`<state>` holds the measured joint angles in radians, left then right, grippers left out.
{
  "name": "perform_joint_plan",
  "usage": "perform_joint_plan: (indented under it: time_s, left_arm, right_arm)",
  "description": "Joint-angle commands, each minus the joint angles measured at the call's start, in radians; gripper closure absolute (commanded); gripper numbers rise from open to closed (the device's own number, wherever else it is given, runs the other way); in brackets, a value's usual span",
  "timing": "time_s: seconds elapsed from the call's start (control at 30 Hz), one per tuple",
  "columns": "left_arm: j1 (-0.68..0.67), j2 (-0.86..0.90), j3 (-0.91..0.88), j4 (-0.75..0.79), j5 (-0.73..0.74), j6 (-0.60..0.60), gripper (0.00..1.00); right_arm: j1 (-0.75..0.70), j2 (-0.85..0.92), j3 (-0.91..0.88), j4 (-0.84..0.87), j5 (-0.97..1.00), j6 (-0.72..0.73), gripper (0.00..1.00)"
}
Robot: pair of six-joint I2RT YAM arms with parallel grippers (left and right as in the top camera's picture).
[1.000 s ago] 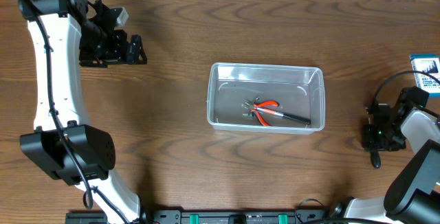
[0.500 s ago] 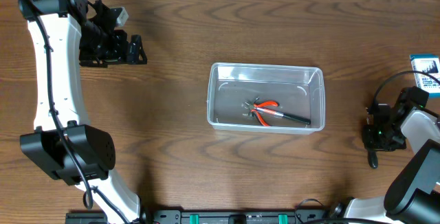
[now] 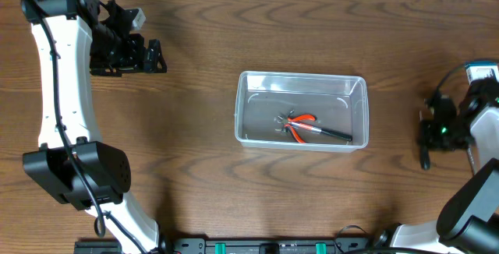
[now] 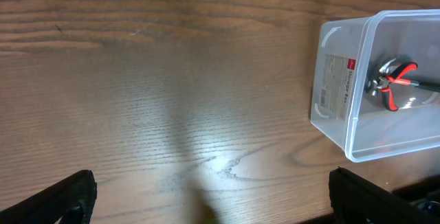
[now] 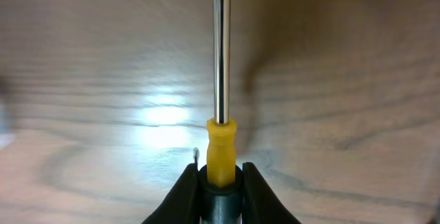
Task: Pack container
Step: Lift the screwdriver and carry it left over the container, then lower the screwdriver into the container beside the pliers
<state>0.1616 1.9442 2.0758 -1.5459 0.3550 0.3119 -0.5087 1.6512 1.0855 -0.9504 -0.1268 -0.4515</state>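
Note:
The clear plastic container stands mid-table, and red-handled pliers lie inside it. It also shows at the right of the left wrist view, with the pliers visible through its open top. My left gripper is open and empty at the far left, well away from the container; its fingertips frame bare table in the left wrist view. My right gripper is at the right edge, shut on a screwdriver with a yellow collar and steel shaft. Its fingers clamp the dark handle.
A small blue-and-white card pack lies at the far right edge, just behind the right arm. Brown wood table surrounds the container on all sides. Cables and arm bases sit along the front edge.
My right gripper has moved a little toward the far side and to the right, carrying the screwdriver with it. The left arm, the container and the pliers have not moved.

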Motion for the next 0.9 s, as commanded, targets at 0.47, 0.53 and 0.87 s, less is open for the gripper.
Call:
perform_joint_plan:
  time_s: [0.47,0.53,0.87]
  left_arm:
    - [0.0,0.006,0.003,-0.005,-0.009,0.005,0.02]
    - [0.0,0.006,0.003,-0.005,-0.009,0.005,0.02]
    - [0.0,0.006,0.003,-0.005,-0.009,0.005,0.02]
  right_arm:
    - [0.505,0.002,0.61,-0.291,-0.065,-0.241,0.99]
    - [0.553,0.002,0.632,-0.285,-0.056,-0.277,0.99]
    - [0.805,0.01,0.62,-0.28,0.084,-0.512,0.99]
